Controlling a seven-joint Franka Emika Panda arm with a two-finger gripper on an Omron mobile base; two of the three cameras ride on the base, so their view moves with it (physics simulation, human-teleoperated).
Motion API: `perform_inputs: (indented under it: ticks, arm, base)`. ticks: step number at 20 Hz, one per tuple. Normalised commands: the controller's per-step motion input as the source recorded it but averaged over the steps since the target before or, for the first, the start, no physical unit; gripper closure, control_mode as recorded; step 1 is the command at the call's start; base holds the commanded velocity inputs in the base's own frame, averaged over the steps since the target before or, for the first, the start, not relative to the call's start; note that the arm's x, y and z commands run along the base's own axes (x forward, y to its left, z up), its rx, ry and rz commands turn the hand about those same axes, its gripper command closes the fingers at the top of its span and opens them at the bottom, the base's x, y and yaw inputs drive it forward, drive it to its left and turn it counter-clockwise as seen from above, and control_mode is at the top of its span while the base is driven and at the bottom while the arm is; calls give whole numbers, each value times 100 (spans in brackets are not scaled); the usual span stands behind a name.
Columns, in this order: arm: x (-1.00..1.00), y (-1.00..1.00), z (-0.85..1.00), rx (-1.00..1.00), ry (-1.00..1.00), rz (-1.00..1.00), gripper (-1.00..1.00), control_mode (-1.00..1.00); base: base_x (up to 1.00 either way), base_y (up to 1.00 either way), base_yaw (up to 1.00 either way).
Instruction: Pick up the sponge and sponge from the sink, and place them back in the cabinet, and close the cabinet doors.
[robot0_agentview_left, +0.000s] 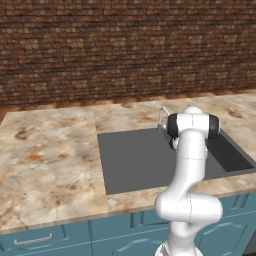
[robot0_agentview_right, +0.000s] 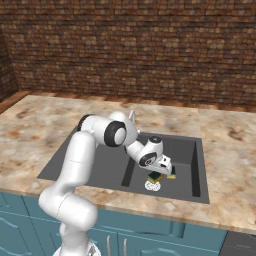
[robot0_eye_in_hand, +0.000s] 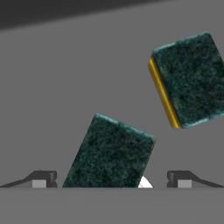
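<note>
Down in the sink (robot0_agentview_right: 197, 165), the gripper (robot0_eye_in_hand: 111, 179) hung just above the basin floor with its jaws spread wide and nothing between the pads. Directly between the two fingertips (robot0_eye_in_hand: 43, 178) lay the nearer sponge (robot0_eye_in_hand: 109, 153), green scouring face up, its lower end partly covering the white drain (robot0_eye_in_hand: 145, 183). Its long axis ran at a slant to the line joining the fingertips, leaning toward the upper right of the hand view rather than squarely across or along it. The second sponge (robot0_eye_in_hand: 188, 78) lay well apart from the first, up and to the right in the hand view, tilted the other way with a strip of its yellow body showing along the left edge. From the right base view, both sponges sat close together under the hand, by the drain (robot0_agentview_right: 152, 186) near the front wall of the basin. Judging from this, a straight descent would put the nearer sponge between the pads, though a small wrist roll might square the grip to its sides.
</note>
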Motion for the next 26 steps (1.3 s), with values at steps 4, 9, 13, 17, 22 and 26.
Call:
perform_inputs:
  ticks: [4,9,13,17,22,26]
  arm:
    - [3,0,-9,0,2,0,-100,-100]
    - [0,-3,-5,1,3,0,-100,-100]
    - [0,-4,-5,3,3,0,-100,-100]
    - [0,-8,-7,4,2,0,-100,-100]
    - [0,-11,-17,4,0,0,-100,-100]
    - [0,-7,-24,1,0,0,-100,-100]
  base:
    - [0,0,0]
    - [0,0,0]
    - [0,0,0]
    - [0,0,0]
    - [0,0,0]
    - [0,0,0]
